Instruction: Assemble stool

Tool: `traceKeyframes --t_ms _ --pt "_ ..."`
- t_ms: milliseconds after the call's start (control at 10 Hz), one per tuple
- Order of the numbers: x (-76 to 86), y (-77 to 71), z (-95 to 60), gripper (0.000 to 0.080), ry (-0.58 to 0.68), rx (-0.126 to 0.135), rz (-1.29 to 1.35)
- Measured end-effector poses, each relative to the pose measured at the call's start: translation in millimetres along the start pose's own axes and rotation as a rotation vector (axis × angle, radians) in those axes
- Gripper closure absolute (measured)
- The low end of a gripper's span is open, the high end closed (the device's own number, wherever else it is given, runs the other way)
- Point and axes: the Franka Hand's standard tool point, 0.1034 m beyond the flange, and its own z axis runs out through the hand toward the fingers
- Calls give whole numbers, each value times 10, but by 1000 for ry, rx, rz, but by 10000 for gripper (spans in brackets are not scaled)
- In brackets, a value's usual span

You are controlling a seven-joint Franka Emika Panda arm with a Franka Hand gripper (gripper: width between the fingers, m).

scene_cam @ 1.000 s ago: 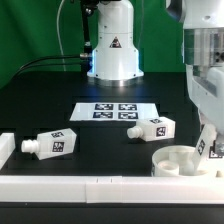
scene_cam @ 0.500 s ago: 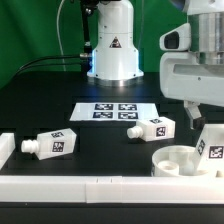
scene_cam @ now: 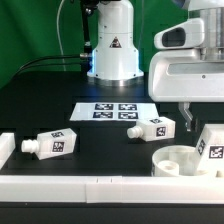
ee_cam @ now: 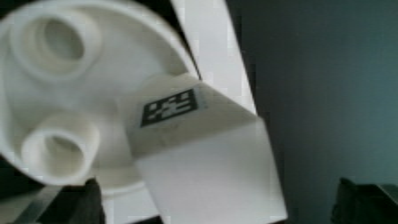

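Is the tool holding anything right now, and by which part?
Nothing is held. The tool is open above the upright leg on the seat, with gaps between its fingers and the leg.

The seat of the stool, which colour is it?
White seat, clearest in the wrist view.

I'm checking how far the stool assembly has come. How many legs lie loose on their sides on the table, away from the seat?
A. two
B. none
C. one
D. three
A: the left leg and the middle leg lie on their sides on the table, apart from the seat, while the third leg stands upright at the seat.
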Motion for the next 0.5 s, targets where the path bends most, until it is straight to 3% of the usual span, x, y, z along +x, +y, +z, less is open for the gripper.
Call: traceKeyframes --t_ms 500 --pt "35 79 -3 151 23 -40 -339"
